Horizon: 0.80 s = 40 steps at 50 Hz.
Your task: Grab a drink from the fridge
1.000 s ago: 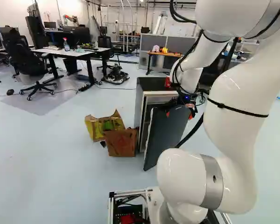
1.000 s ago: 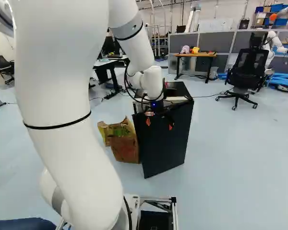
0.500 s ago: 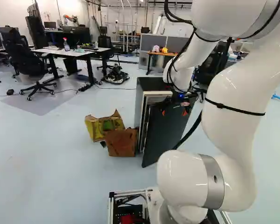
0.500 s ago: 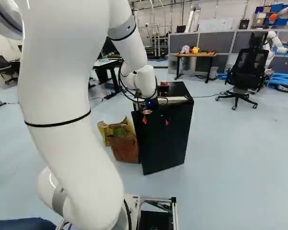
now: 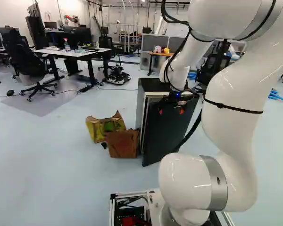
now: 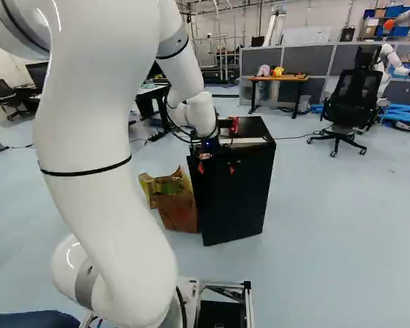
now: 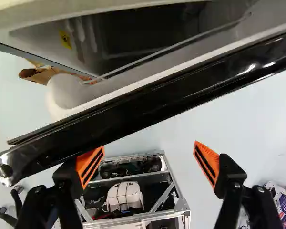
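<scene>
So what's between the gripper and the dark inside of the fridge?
The fridge's partly open door. The wrist view shows its black edge and pale inner side lying between the open gripper and the dark interior.

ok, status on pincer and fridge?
Pincer open, holding nothing. Fridge door ajar, edge ahead of pincer, partly in the way. No drink in sight.

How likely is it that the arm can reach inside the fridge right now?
Probably not: the open tool sits on the outer side of the door, which blocks the way. The fridge is ajar, though, so swinging the door wider might clear a path.
</scene>
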Available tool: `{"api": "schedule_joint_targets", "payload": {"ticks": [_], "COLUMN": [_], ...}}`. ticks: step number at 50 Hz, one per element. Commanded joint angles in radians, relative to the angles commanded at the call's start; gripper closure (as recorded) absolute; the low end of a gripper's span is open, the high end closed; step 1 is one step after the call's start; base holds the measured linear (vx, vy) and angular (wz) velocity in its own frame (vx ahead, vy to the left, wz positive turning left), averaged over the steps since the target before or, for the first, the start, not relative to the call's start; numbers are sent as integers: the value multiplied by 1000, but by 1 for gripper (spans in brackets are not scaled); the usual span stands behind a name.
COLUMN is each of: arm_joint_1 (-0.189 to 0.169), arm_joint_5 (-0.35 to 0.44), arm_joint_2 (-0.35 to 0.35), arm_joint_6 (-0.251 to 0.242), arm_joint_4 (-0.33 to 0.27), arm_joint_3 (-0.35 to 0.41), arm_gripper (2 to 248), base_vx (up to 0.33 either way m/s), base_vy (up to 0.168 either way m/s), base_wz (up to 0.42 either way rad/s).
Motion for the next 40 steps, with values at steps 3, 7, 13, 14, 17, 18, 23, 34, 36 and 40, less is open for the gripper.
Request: {"api": "schedule_joint_targets", "payload": {"ticks": [3,7,13,14,17,18,23,34,36,40], "arm_joint_1": [4,9,15,16,19,20,25,35,36,40], "arm_joint_5": [0,0,0,0,0,0,1,7,8,10], "arm_joint_2": [-5,-13,-23,-25,-31,-32,-41,-60,-63,-69], "arm_joint_6": [0,0,0,0,0,0,0,0,0,0], "arm_joint_4": [0,0,0,0,0,0,0,0,0,0], "arm_joint_3": [-7,-16,-30,-32,-40,-42,-54,-79,-83,-91], "arm_gripper": [3,3,3,3,3,3,3,3,3,3], "base_vx": [0,0,0,0,0,0,0,0,0,0], "base_vy": [0,0,0,0,0,0,0,0,0,0], "base_wz": [0,0,0,0,0,0,0,0,0,0]}}
